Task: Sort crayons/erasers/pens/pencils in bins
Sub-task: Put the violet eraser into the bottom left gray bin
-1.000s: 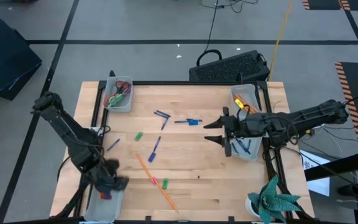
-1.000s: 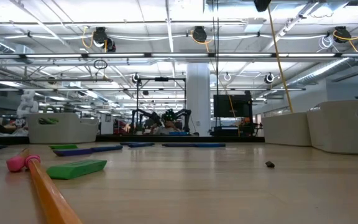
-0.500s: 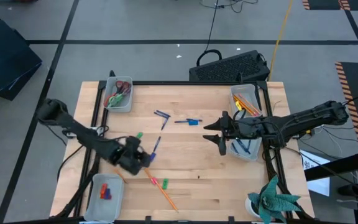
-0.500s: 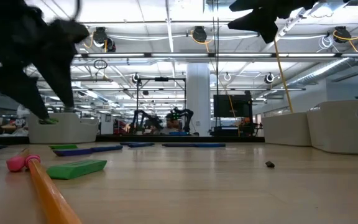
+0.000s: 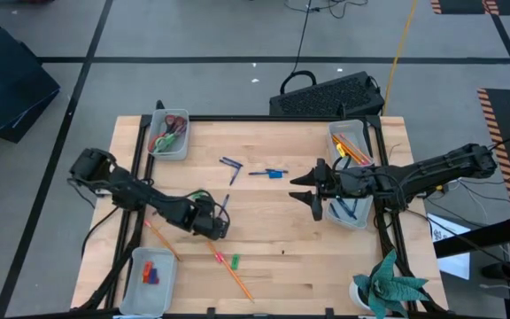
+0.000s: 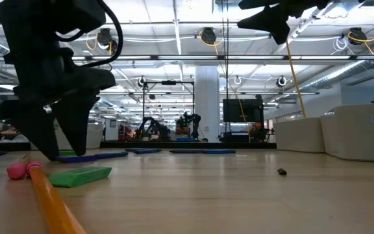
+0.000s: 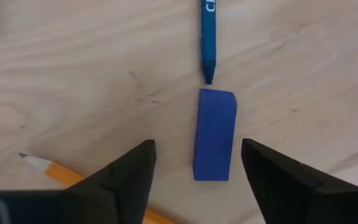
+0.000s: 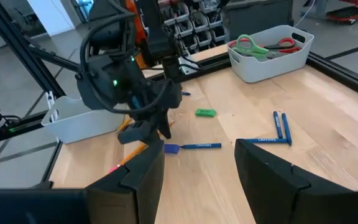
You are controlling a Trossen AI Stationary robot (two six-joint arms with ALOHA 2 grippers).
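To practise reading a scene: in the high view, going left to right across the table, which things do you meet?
Bin holding scissors → left end effector → right end effector → bin with orange pencils.

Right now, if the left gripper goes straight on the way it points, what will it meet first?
Probably the blue eraser: it lies on the table between the open fingers of the left gripper, directly ahead. A blue crayon lies just beyond it.

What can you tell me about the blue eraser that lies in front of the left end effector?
The blue eraser is a small rectangular block, matte, with squared edges. It lies flat on the wooden table, between the open fingers of the left end effector, which do not touch it. A blue crayon points its tip at one short end, apparently just apart.
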